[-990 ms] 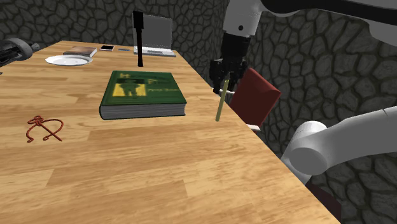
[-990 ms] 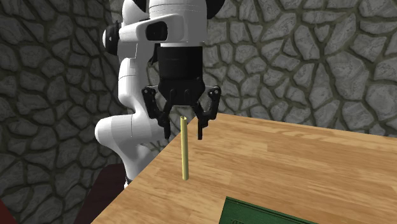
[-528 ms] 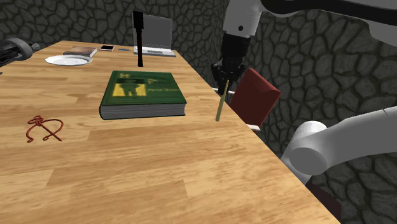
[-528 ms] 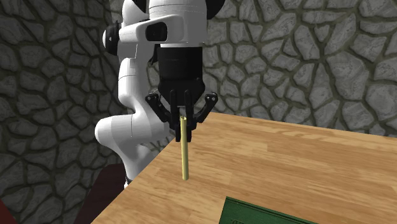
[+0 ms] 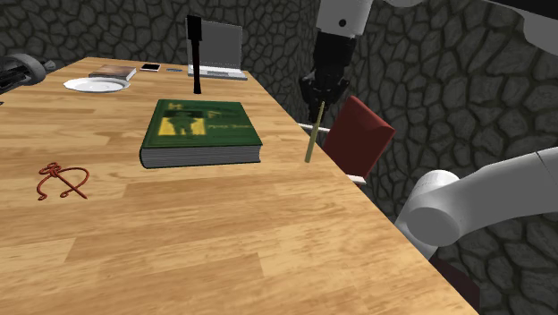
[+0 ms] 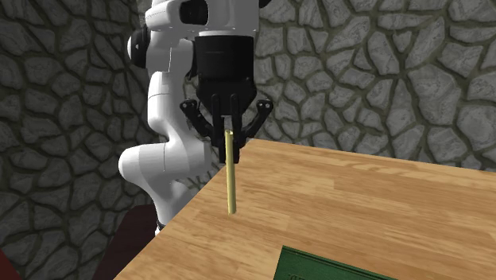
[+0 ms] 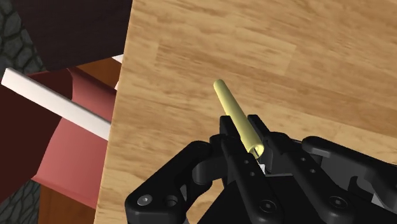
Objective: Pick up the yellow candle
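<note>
The hand is pinching the top of the candle, its black fingers pressed against the stick from both sides while their linkage arms splay outward above. The candle is a thin, smooth, pale yellow rod, round in section and the same width along its length. It hangs nearly upright below the hand, over the worktop close to the edge nearest the arm. Whether its lower end touches the wood cannot be told.

In the shoulder view the candle leans slightly and the hand grips its upper end. In the wrist view the candle runs out from between the fingers towards the boards.

The worktop is light wood laid in long planks with visible grain. A thick green hardback book lies flat on it, near the candle on the shoulder view's left. Further left lies a reddish-brown loop of wire. At the far end are a flat white plate and a slim black post.

Beyond the worktop's edge stands a dark red chair with a flat, squarish back. The wall is rough grey cobbled stone.
</note>
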Motion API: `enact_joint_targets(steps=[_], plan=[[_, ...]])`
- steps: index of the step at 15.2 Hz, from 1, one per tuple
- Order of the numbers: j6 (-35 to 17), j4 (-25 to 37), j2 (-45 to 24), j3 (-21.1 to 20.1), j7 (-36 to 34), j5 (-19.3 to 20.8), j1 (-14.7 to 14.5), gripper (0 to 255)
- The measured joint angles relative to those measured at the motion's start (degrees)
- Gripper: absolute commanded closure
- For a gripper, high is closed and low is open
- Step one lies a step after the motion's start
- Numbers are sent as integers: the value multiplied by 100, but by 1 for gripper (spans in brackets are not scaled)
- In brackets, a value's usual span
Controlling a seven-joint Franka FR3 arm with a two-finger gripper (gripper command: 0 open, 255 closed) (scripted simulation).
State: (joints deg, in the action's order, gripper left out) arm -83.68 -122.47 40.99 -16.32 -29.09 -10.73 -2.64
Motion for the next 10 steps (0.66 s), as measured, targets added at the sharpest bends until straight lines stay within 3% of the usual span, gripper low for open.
enact_joint_targets(steps=[10], plan=[[666,1026,-361,42,-71,86,61,255]])
